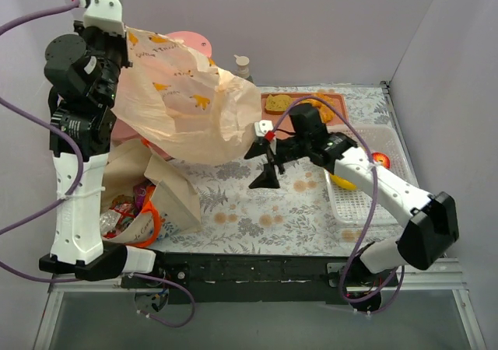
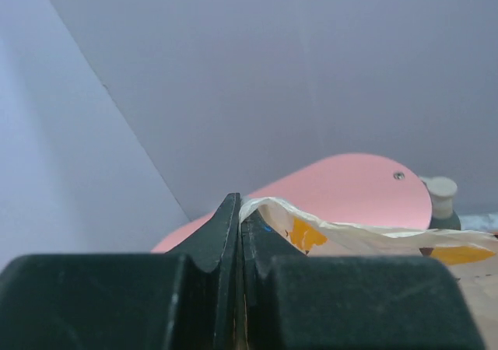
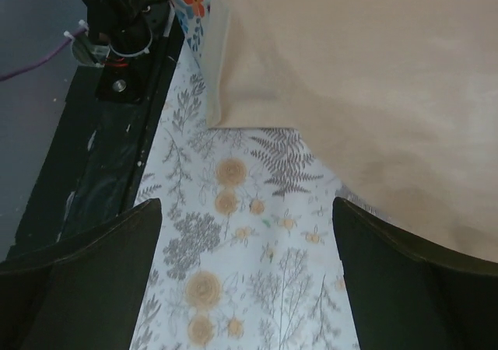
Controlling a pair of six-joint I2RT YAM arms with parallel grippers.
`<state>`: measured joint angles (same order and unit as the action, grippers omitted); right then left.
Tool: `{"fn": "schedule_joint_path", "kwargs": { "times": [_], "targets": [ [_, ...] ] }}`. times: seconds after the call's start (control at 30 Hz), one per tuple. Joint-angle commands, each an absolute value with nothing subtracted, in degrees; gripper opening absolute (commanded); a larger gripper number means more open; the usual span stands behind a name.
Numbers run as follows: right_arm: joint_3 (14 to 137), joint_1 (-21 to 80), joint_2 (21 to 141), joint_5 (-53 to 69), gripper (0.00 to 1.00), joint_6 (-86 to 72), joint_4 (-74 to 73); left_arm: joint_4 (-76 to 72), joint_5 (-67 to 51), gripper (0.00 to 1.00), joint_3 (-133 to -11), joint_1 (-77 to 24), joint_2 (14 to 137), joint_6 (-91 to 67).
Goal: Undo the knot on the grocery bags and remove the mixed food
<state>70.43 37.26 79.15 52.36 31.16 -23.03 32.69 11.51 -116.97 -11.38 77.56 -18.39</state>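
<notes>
Left gripper (image 1: 124, 39) is in the upper left of the top view, clamped on a fold of the tan plastic bag (image 1: 194, 109) (left wrist view confirms this: the bag edge is pinched between the pads (image 2: 222, 237), with no gap). The bag hangs lifted and billows toward frame centre, its low end close to the right gripper (image 1: 264, 173). The right gripper's fingers are spread wide over the floral cloth (image 1: 257, 210), nothing between them. The canvas tote (image 1: 167, 198) is slumped at lower left beside the left arm, mouth open, with snack packets (image 1: 124, 210) showing inside. The white mesh basket (image 1: 348, 204) at right holds a yellow item and a red one.
</notes>
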Motion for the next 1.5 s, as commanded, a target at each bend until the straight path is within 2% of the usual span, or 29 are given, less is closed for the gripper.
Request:
{"fn": "schedule_joint_path", "kwargs": {
  "times": [0.0, 0.13, 0.3, 0.37, 0.47, 0.53, 0.57, 0.6, 0.63, 0.8, 0.97, 1.1, 1.23, 1.47],
  "targets": [
    [71.80, 44.10, 86.73, 53.18, 0.95, 22.68, -3.10, 28.05, 18.09, 0.00, -120.49, -9.24, 76.73, -16.35],
    [74.69, 54.02, 94.98, 46.78, 0.94, 16.11, 11.39, 24.44, 22.40, 0.00, -123.48, -6.95, 77.26, -13.28],
    [81.47, 59.41, 104.05, 41.33, 0.94, 7.22, 24.04, 15.59, 27.68, 0.00, -119.89, -2.04, 73.75, -7.74],
    [82.87, 60.99, 107.65, 34.39, 0.93, 1.36, 28.01, 14.85, 28.74, 0.00, -119.97, -0.10, 72.60, -8.69],
    [86.81, 62.22, 112.58, 33.21, 0.86, -3.16, 30.41, 15.38, 27.16, 0.00, -119.27, 2.81, 71.20, -9.93],
    [87.80, 63.54, 114.08, 37.42, 0.68, -1.59, 28.76, 15.73, 26.81, 0.00, -118.48, 2.99, 69.97, -9.49],
    [88.93, 63.89, 114.17, 37.88, 0.52, -0.19, 26.65, 15.47, 27.15, 0.00, -117.52, 3.08, 69.70, -9.23],
    [89.21, 64.16, 113.91, 37.88, 0.17, 3.22, 23.85, 14.86, 27.25, 0.00, -117.07, 3.16, 68.83, -8.79],
    [88.60, 64.07, 113.04, 36.92, 0.02, 4.56, 20.95, 14.59, 27.16, 0.00, -116.81, 3.16, 68.38, -7.92],
    [73.87, 56.55, 98.48, 37.34, 0.01, 11.24, 14.87, 13.10, 28.38, 0.00, -108.58, 3.16, 63.47, -0.63],
    [63.64, 47.39, 83.69, 42.44, 0.01, 22.39, 1.78, 16.86, 31.90, 0.00, -99.42, 3.16, 56.17, 7.46],
    [61.09, 41.33, 74.47, 44.82, 0.01, 37.23, -18.66, 18.72, 37.34, 0.00, -94.14, 3.16, 52.74, 8.43],
    [57.14, 35.87, 69.62, 46.31, 0.01, 43.59, -27.48, 16.44, 39.56, 0.00, -89.92, 3.16, 49.84, 12.65],
    [56.78, 35.16, 67.59, 46.41, 0.01, 45.26, -32.69, 22.42, 40.69, 0.00, -85.52, 3.16, 47.29, 11.16]
  ]
}}
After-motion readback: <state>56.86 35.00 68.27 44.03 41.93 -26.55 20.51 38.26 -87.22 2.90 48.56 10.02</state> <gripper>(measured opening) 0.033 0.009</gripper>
